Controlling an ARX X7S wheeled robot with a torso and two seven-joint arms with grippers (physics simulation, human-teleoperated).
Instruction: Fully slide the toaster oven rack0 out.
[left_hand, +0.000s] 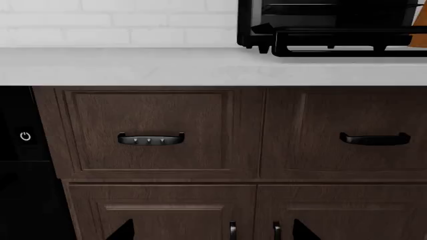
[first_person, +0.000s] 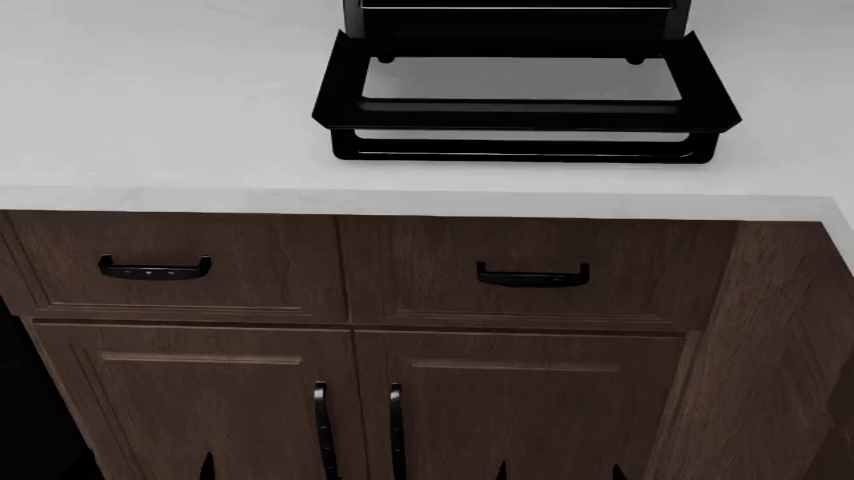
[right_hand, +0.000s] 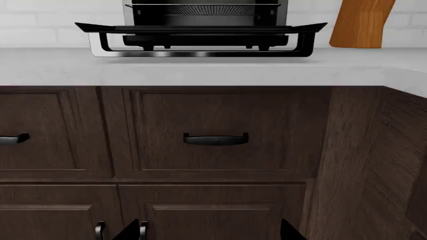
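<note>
The toaster oven (right_hand: 203, 15) sits at upper centre on the white counter (right_hand: 200, 67), door (right_hand: 200, 31) folded down flat. The rack0 (right_hand: 203, 9) lies inside the cavity. Dark tips at the frame bottoms leave both grippers' state impossible to tell.

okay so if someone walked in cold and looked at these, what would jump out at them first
The black toaster oven on the white countertop, its glass door folded down flat toward the counter edge. The wire rack0 sits inside the cavity. An orange-brown wooden block stands beside the oven, above dark wood drawers.
</note>
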